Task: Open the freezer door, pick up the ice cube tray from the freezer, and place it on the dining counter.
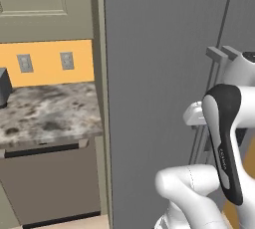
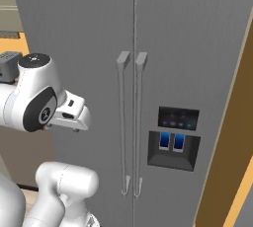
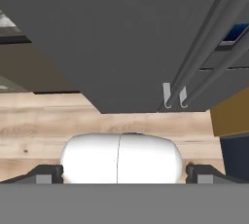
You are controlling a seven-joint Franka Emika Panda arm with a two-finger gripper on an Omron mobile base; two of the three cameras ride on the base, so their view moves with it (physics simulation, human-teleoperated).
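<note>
The freezer (image 2: 89, 33) is a tall grey metal cabinet with two doors side by side, both shut. Each door carries a long vertical bar handle: the left handle (image 2: 122, 122) and the right handle (image 2: 139, 122) stand on either side of the centre seam. The left freezer door (image 1: 159, 73) faces my arm. In the hand view my gripper (image 3: 124, 175) is open and empty, looking down past the handles' lower ends (image 3: 168, 96) to the floor. The ice cube tray is hidden behind the shut doors. The dining counter is out of view.
A dispenser panel (image 2: 174, 142) sits in the right door. Left of the freezer, a marble top (image 1: 45, 108) lies over beige cabinets, with a dark box (image 1: 4, 86) on it. A brown side panel (image 2: 227, 147) borders the freezer's right. Wood floor (image 3: 44, 121) lies below.
</note>
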